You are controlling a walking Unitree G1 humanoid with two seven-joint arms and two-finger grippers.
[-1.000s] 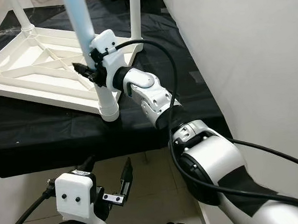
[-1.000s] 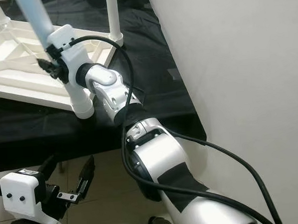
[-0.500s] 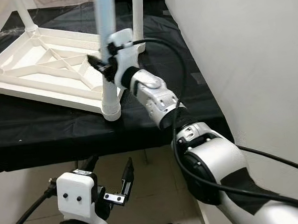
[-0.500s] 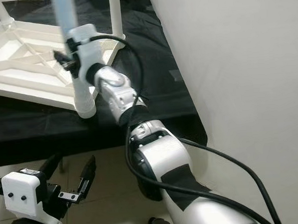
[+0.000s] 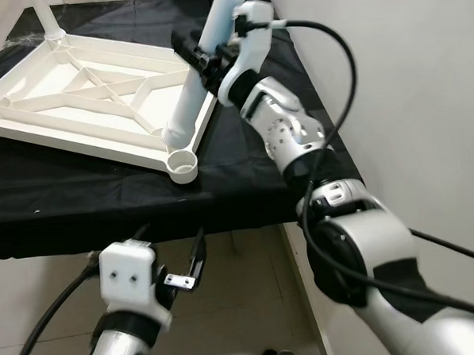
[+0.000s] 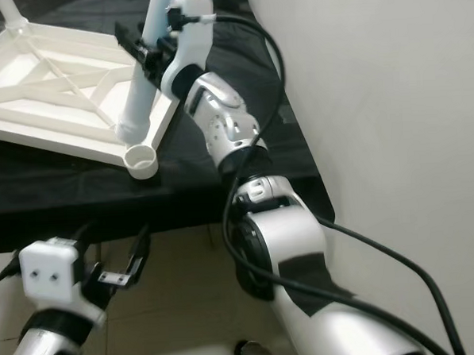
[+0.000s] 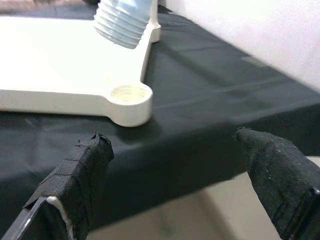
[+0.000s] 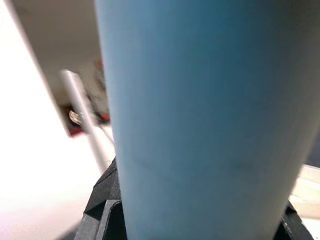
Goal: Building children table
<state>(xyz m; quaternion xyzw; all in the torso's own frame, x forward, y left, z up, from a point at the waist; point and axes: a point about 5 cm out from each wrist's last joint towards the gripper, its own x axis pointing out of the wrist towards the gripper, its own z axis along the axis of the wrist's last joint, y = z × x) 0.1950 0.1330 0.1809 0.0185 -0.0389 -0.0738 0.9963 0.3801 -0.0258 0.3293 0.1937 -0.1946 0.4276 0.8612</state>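
The white children's tabletop (image 5: 82,98) lies upside down on a black-covered table. My right gripper (image 5: 202,58) is shut on a pale blue leg (image 5: 194,96) that leans with its top to the right. The leg's threaded end (image 7: 122,22) hangs just above and behind the empty near corner socket (image 5: 184,161), free of it. In the right wrist view the leg (image 8: 200,100) sits between the black fingers. My left gripper (image 5: 171,260) hangs open in front of the table's front edge, with nothing between its fingers (image 7: 82,170), and looks at the socket (image 7: 129,95).
Another leg (image 5: 44,14) stands in the far left corner of the tabletop. The black cloth (image 5: 80,209) drapes over the table's front edge above a tiled floor (image 5: 244,304). A pale wall (image 5: 408,97) runs close along the right side.
The leg stood in the near corner socket; now it is out of it, tilted top-right, its end above the empty socket. My right gripper moved farther back and right with it. The camera shifted.
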